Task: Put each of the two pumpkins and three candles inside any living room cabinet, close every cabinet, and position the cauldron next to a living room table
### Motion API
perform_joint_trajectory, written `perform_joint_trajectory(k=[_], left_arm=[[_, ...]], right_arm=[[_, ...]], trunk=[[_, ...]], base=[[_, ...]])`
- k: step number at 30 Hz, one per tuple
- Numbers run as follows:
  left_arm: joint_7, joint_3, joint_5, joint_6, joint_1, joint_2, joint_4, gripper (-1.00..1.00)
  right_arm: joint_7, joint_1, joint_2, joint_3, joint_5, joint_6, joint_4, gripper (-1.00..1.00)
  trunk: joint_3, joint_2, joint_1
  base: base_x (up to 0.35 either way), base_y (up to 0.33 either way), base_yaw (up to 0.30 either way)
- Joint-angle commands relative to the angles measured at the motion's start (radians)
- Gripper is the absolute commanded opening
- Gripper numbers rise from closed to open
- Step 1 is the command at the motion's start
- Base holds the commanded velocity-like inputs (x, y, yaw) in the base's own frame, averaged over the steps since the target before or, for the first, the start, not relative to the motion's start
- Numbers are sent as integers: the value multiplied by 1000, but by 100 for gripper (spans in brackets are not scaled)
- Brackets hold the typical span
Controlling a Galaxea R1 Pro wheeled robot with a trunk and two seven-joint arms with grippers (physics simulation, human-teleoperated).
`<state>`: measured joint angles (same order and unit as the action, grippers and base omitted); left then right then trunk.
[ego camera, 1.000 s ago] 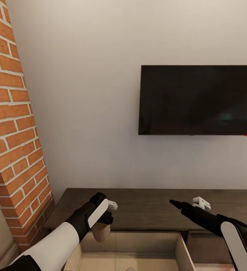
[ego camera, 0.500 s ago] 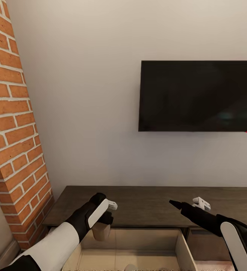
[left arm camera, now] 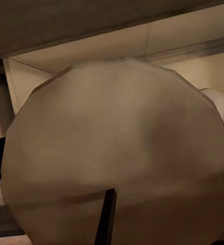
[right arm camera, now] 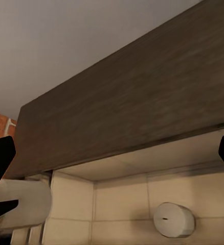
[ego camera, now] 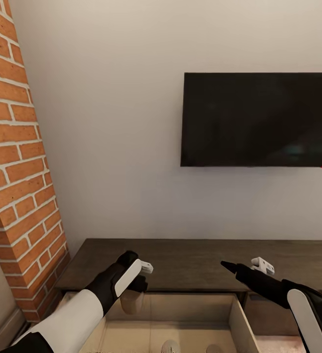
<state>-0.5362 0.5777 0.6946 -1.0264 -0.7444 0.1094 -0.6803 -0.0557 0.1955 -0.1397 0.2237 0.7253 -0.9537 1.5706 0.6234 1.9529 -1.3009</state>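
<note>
A pale beige candle (ego camera: 131,302) hangs in my left gripper (ego camera: 134,290), which is shut on it, over the left end of the open drawer (ego camera: 239,318) of the dark-brown cabinet (ego camera: 190,260). In the left wrist view the candle (left arm camera: 117,153) looms very close. Two more candles (ego camera: 170,347) (ego camera: 212,349) are on the drawer's pale floor; the right wrist view shows one candle (right arm camera: 173,219) upright. My right gripper (ego camera: 228,266) hovers open over the cabinet top, its fingertips (right arm camera: 0,155) wide apart. Pumpkins, cauldron and table are out of view.
A black television (ego camera: 259,120) hangs on the white wall above the cabinet. A red brick column (ego camera: 13,171) stands at the left, close to the cabinet's end. The drawer's right wall (ego camera: 244,328) rises between my arms.
The whole picture has slid upward, so the camera moved; more of the drawer's inside and the two candles in it now show. Both arms keep their pose.
</note>
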Motion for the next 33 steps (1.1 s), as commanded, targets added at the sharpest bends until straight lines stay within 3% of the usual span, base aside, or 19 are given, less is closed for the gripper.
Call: perform_joint_trajectory(k=[1, 33], left_arm=[[-10, 4, 9, -1, -1, 0, -1, -100], [-10, 4, 5, 0, -1, 0, -1, -100]], right_arm=[[-6, 1, 0, 1, -4, -5, 0, 100], [-4, 1, 0, 1, -6, -5, -3, 100]], trunk=[[4, 8, -4], [105, 232, -126]], base=[[0, 0, 0], [0, 0, 0]])
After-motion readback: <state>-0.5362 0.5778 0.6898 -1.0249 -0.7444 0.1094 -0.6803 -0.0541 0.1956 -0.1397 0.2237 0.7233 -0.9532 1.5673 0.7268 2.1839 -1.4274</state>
